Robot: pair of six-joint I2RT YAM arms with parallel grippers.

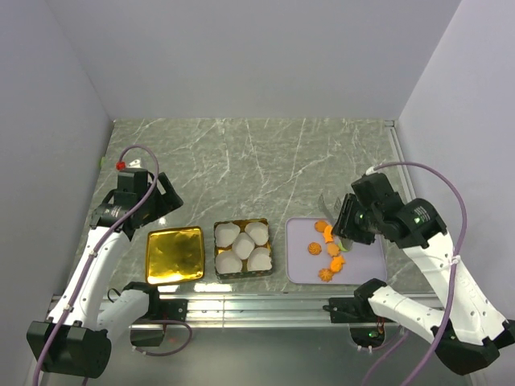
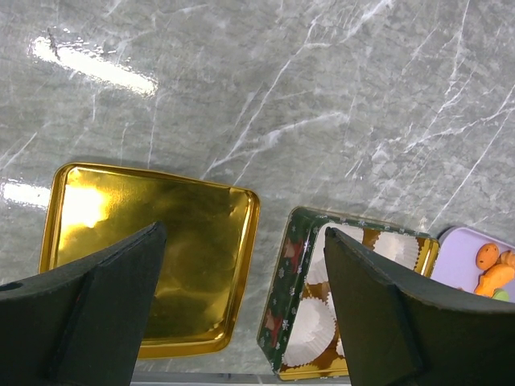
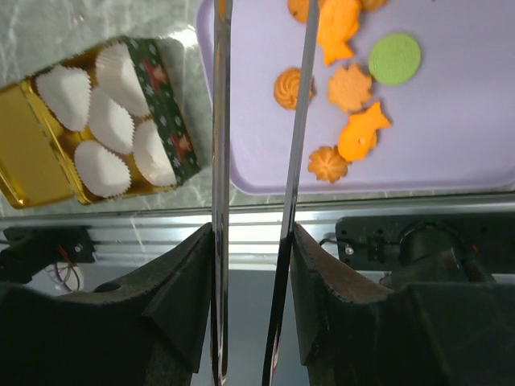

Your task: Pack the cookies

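Right arm: the forearm rises from its base and leans inward, with the wrist folded down over the right part of the lavender tray (image 3: 451,121). The right gripper (image 3: 259,32) carries two long thin blades (image 3: 221,121) that run parallel, a narrow gap apart, with nothing gripped between them. Their tips run out of the wrist view.

Cookies (image 3: 349,88): all lie flat on the tray, clustered in its left half, some touching one another. In the wrist view nearly all sit to the right of the right-hand blade. The round ridged cookie (image 3: 288,87) is crossed by that blade and shows partly in the gap. The tray strip under the gap is otherwise bare except for part of another cookie at the view's top edge.

Orientation: the fish-shaped cookie (image 3: 362,135) lies with its long axis diagonal to the tray edges. A second fish shape (image 3: 336,30) is tilted likewise. The round and leaf-shaped pieces show no long axis. A green disc (image 3: 394,56) lies among them.

Left arm: bent at the elbow, wrist tipped downward, well left of the tray. The left gripper (image 2: 241,322) hangs spread wide and empty, its black fingers (image 2: 88,322) apart.

Other items: an uncovered tin (image 1: 219,256) of white paper cups (image 1: 243,244) stands just left of the tray. The gold lid (image 1: 175,255) lies beyond the tin, further left.
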